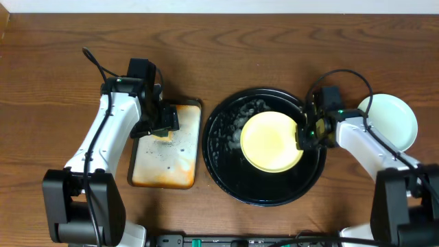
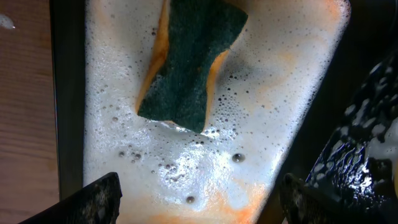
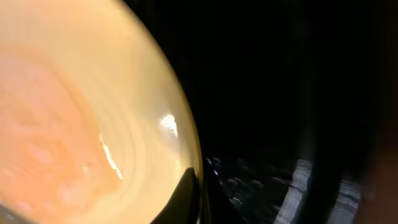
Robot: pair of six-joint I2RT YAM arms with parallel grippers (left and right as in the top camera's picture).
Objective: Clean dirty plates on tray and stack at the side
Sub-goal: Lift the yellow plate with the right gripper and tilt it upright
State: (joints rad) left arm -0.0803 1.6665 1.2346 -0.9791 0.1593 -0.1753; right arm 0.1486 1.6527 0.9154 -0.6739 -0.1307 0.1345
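Note:
A pale yellow plate [image 1: 271, 140] lies in the large round black tray [image 1: 226, 161], which holds suds. My right gripper [image 1: 305, 132] is at the plate's right rim. In the right wrist view one finger [image 3: 189, 196] lies over the edge of the yellow plate [image 3: 74, 112], so the gripper looks shut on the rim. A pale mint-green plate [image 1: 389, 122] sits on the table to the right of the tray. Any further plate is hidden. My left gripper [image 1: 162, 120] hangs open [image 2: 199, 199] over the foamy rectangular tray, empty.
The orange-stained rectangular tray [image 1: 164, 168] stands left of the black tray, full of foam [image 2: 186, 155]. A green and yellow sponge [image 2: 193, 59] lies in it, ahead of my left fingers. The wooden table [image 1: 62, 82] lies all around.

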